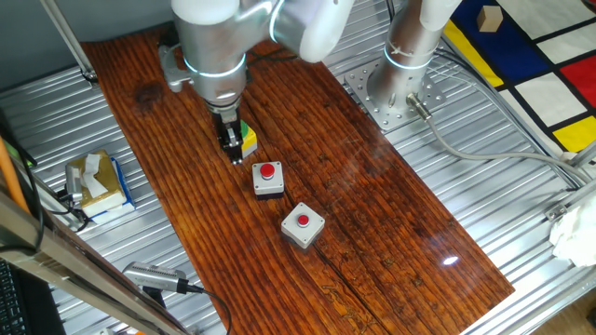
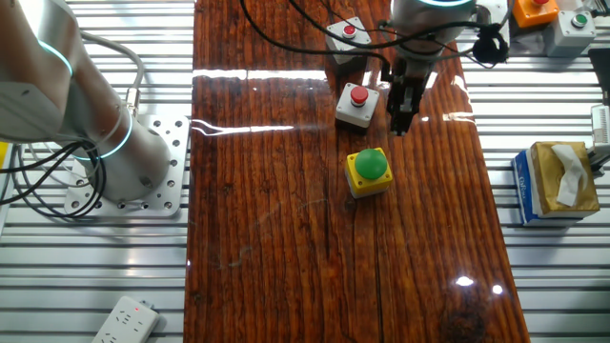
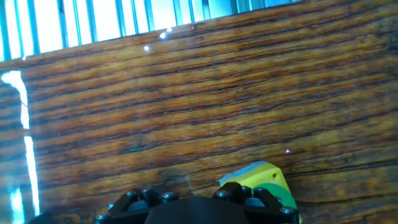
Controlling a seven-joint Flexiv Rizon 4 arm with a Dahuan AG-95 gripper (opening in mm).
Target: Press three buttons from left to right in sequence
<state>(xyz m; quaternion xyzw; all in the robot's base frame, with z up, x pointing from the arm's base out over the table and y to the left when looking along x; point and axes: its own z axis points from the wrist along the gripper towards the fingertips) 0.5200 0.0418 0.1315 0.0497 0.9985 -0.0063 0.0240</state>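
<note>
Three button boxes lie in a diagonal row on the wooden board [image 1: 372, 223]. The yellow box with the green cap [image 2: 368, 170] is partly hidden behind my fingers in one fixed view [image 1: 249, 140]. Then come the white-and-black box with a red cap [image 1: 268, 177] [image 2: 357, 103] and the light grey box with a red cap [image 1: 304, 224] [image 2: 347, 36]. My gripper [image 1: 230, 149] [image 2: 398, 126] points down, just off to the side of the yellow box and above the board. In the hand view the yellow box [image 3: 264, 182] shows at the bottom right. No view shows a gap or contact at the fingertips.
A tissue box [image 1: 98, 181] [image 2: 558, 181] sits on the metal table beside the board. The arm's base [image 1: 400, 88] [image 2: 124, 176] stands at the board's other side. Two more button boxes [image 2: 562, 19] and a power strip [image 2: 124, 322] lie off the board.
</note>
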